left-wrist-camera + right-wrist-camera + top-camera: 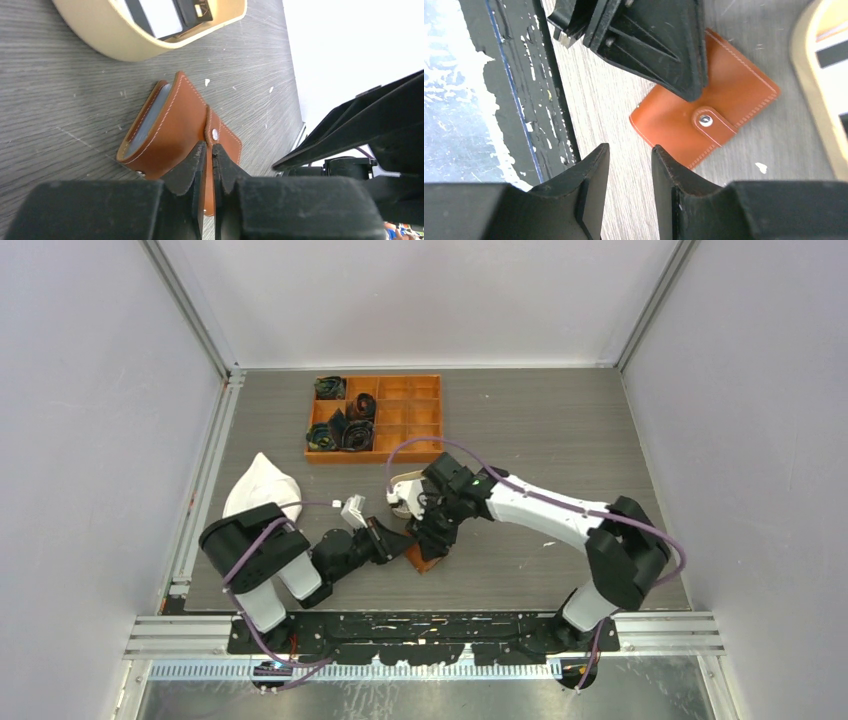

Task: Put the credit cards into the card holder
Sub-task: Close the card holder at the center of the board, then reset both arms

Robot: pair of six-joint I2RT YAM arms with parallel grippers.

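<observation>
In the top view a white cloth (262,485) lies at the table's 9 o'clock edge. The left gripper (209,147) reaches in toward the centre. Its jaws are almost together, with a sliver of the card holder's (172,125) brown leather showing between them. The card holder sits on the grey table (540,430) near the centre front, at about 6 o'clock from the oval beige tray (110,42). Its snap tab is fastened, and a pale edge shows inside the fold. The credit cards (160,17), white with dark stripes, rest in that tray. At 12 o'clock from the tray stands the orange compartmented box (412,416), with dark items in its left cells. The right gripper (630,150) hangs at the holder's lower left in its own wrist view, jaws apart, with bare table showing between them.
</observation>
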